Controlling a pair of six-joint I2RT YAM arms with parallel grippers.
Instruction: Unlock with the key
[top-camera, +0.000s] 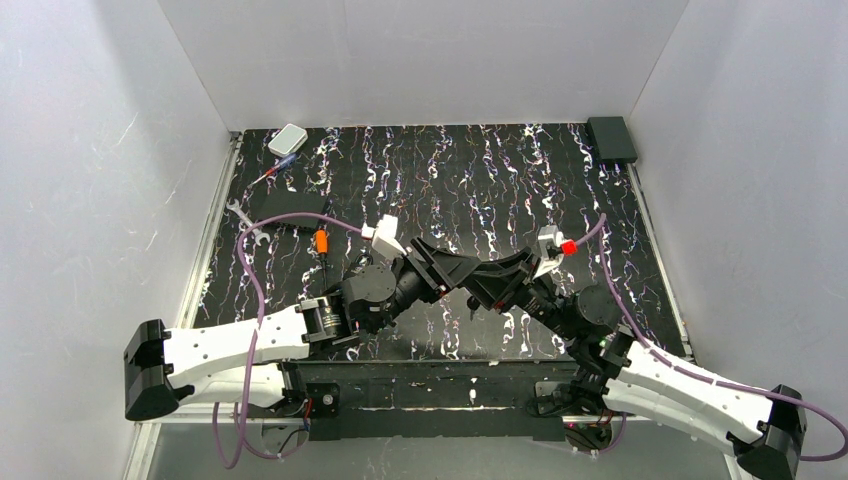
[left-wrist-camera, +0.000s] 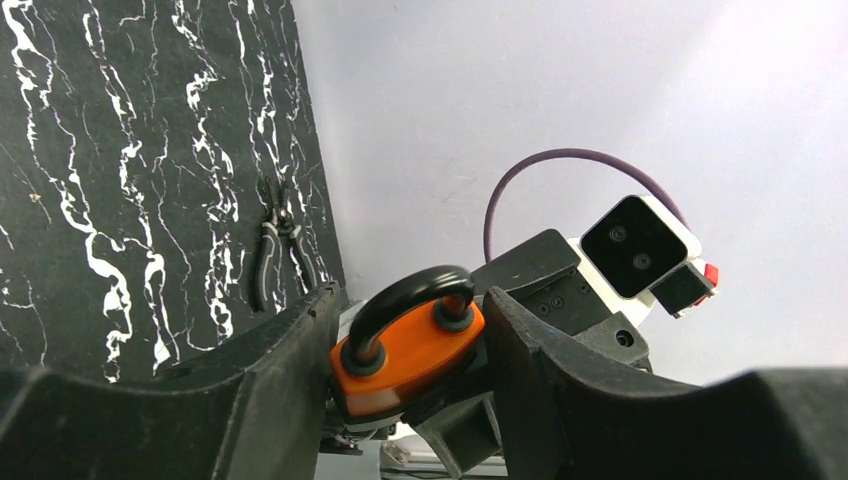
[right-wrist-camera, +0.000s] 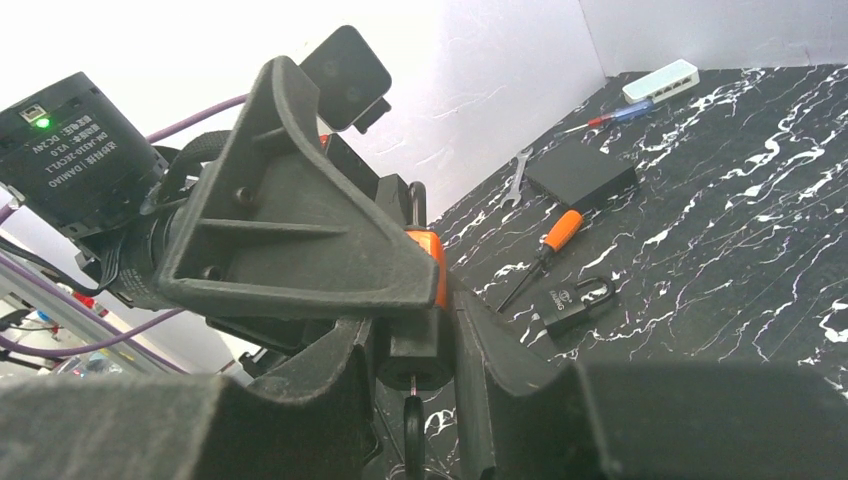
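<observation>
My left gripper (left-wrist-camera: 412, 300) is part open around an orange padlock (left-wrist-camera: 410, 350) with a black shackle, and my right gripper holds it above the table. The two grippers meet at mid-table in the top view, left gripper (top-camera: 452, 270) and right gripper (top-camera: 482, 284). In the right wrist view the key (right-wrist-camera: 413, 432) hangs from the black underside of the orange padlock (right-wrist-camera: 432, 262), with its thin blade in the keyhole and its black head edge-on. My right gripper (right-wrist-camera: 415, 335) is mostly closed. Its fingers are closed on the lock's lower body, with gaps to the key head.
A dark padlock (right-wrist-camera: 572, 303) lies on the table beside an orange-handled screwdriver (right-wrist-camera: 558, 233). A black box (top-camera: 290, 210), a wrench (top-camera: 245, 222), a white box (top-camera: 287, 138) and a small screwdriver (top-camera: 275, 170) are at the far left. Another black box (top-camera: 611, 138) is at the far right. Pliers (left-wrist-camera: 275, 255) lie on the table.
</observation>
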